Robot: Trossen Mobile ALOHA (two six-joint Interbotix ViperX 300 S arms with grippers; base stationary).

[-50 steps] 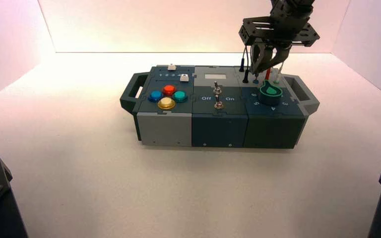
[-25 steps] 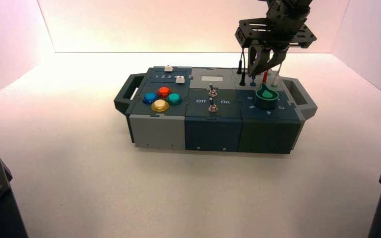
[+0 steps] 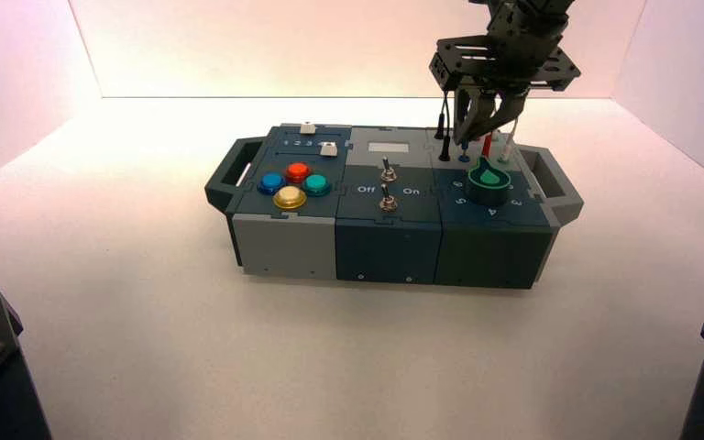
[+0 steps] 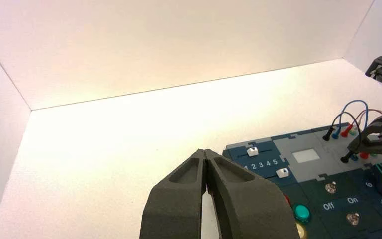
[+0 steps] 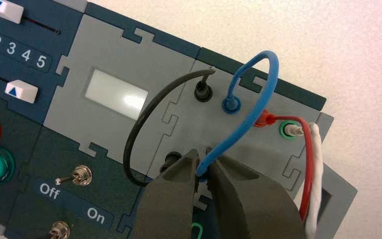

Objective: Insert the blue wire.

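Right wrist view: the blue wire (image 5: 266, 94) is pinched at one end by the jaws of the right gripper (image 5: 202, 152), which are clamped on it above the back right part of the box (image 3: 388, 206). A bit of blue is seen low between the jaws, but how far that end has been pushed in cannot be told. The other end of the blue wire is plugged into the blue-ringed hole by the back edge, and a tall loop is made by the wire between its two ends.

Next to it, a black wire (image 5: 138, 122) is bent in a loop, with one plug in the back row and one close beside the jaws. On the other side of the blue wire, a red wire (image 5: 308, 164) and a white wire (image 5: 317, 174) are seen, with their back plugs set in the same row.

In front of the wires, a round green knob (image 3: 488, 181) is seen. The middle of the box is filled by a small pale window (image 3: 389, 147) and two metal switches; the back switch (image 5: 82, 175) is tipped to the "Off" side. On the left part, two white sliders (image 3: 328, 148) are placed behind red, blue, green and yellow buttons (image 3: 289, 197). The box is set on the desk (image 3: 330, 357).

The left gripper (image 4: 205, 151) is kept away from the box, out of the high view, with its jaws together.
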